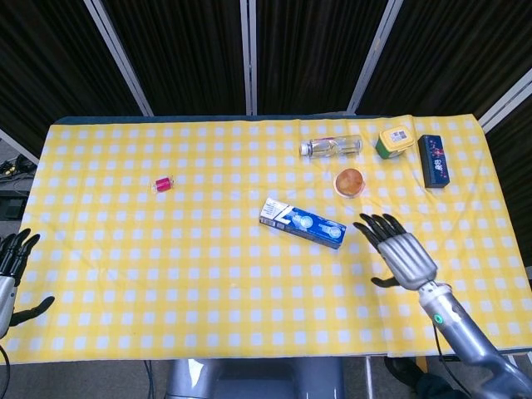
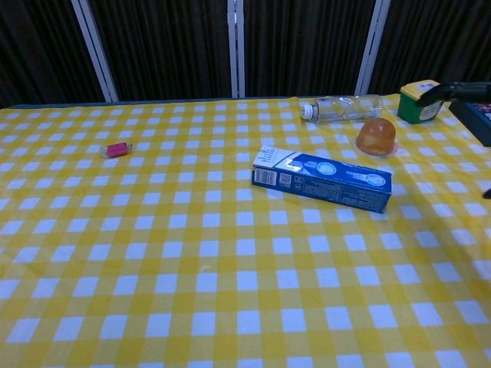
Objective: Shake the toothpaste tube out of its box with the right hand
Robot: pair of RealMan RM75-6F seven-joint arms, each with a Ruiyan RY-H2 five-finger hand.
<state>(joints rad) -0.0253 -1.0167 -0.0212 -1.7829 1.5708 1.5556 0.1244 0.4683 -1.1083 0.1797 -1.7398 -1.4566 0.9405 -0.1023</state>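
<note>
The blue and white toothpaste box point(image 1: 302, 223) point(image 2: 322, 179) lies flat on the yellow checked tablecloth point(image 1: 208, 249), near the table's middle, its white end flap toward the left. My right hand point(image 1: 398, 250) hovers just right of the box with fingers spread and nothing in it; in the chest view only a dark fingertip point(image 2: 453, 90) shows at the right edge. At the lower left table edge my left hand point(image 1: 15, 270) is open and holds nothing. No toothpaste tube is visible outside the box.
Behind the box lie a clear plastic bottle point(image 1: 331, 147) on its side, an orange jelly cup point(image 1: 350, 181), a green tub with a yellow lid point(image 1: 394, 140) and a dark blue box point(image 1: 434, 160). A small pink item point(image 1: 163, 184) sits far left.
</note>
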